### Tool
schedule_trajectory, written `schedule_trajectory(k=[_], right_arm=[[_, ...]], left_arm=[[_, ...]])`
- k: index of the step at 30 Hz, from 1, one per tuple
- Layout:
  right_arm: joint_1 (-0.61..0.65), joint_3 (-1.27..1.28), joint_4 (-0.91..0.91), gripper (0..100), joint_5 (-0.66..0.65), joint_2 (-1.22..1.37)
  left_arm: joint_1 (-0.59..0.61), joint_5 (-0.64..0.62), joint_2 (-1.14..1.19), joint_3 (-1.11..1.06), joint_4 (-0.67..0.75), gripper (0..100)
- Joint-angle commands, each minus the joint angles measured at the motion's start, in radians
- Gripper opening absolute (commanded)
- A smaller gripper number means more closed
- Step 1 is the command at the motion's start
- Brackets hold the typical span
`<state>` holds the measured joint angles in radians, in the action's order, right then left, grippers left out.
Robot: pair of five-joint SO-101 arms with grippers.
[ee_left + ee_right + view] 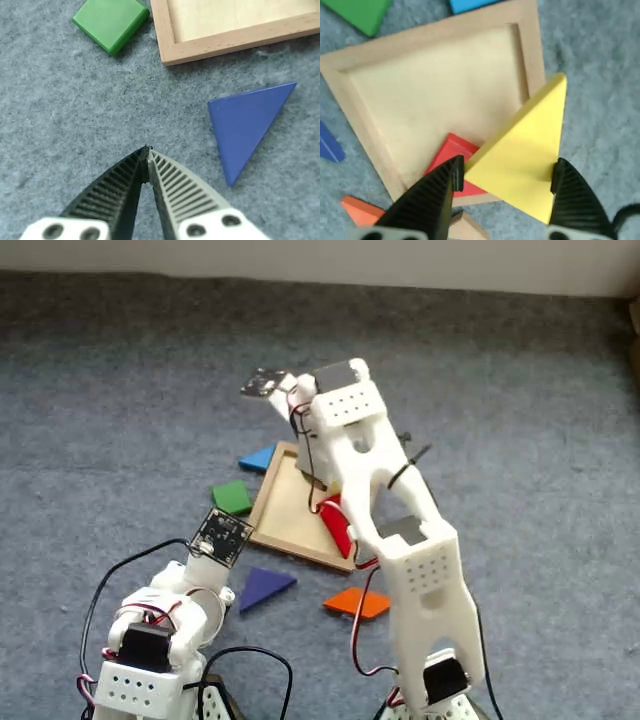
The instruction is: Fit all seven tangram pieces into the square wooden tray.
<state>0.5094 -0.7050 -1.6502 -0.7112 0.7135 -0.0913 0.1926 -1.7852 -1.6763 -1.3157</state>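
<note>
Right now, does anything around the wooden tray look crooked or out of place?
The red piece sits at the tray edge, apparently tilted against the rim rather than flat. The gripped yellow triangle hovers over it.

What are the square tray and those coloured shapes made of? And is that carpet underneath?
The tray looks like pale bare wood: grain shows on its rim. The yellow triangle and blue triangle look smooth, evenly coloured: painted wood or plastic, I cannot tell. Underneath, grey carpet, by its fuzzy short pile.
</note>
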Motion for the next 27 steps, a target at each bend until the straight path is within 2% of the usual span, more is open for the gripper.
schedule_trajectory(k=[1, 6, 14, 23, 27], right_arm=[[0.044, -0.027, 0.047, 21.3, -0.015, -0.047], [0.097, -0.027, 0.048, 21.3, -0.015, 0.016], [0.093, -0.028, 0.047, 21.3, -0.017, 0.093], [0.059, -0.028, 0.047, 21.3, -0.192, 0.102], [0.051, -0.028, 0.042, 21.6, -0.218, 0.102]], left_arm=[[-0.013, 0.005, -0.028, -0.019, -0.005, 1], [-0.013, 0.005, -0.028, -0.019, -0.005, 1], [-0.013, 0.005, -0.028, -0.019, -0.005, 1], [-0.013, 0.005, -0.028, -0.019, -0.005, 1], [-0.013, 0.005, -0.028, -0.019, -0.005, 1]])
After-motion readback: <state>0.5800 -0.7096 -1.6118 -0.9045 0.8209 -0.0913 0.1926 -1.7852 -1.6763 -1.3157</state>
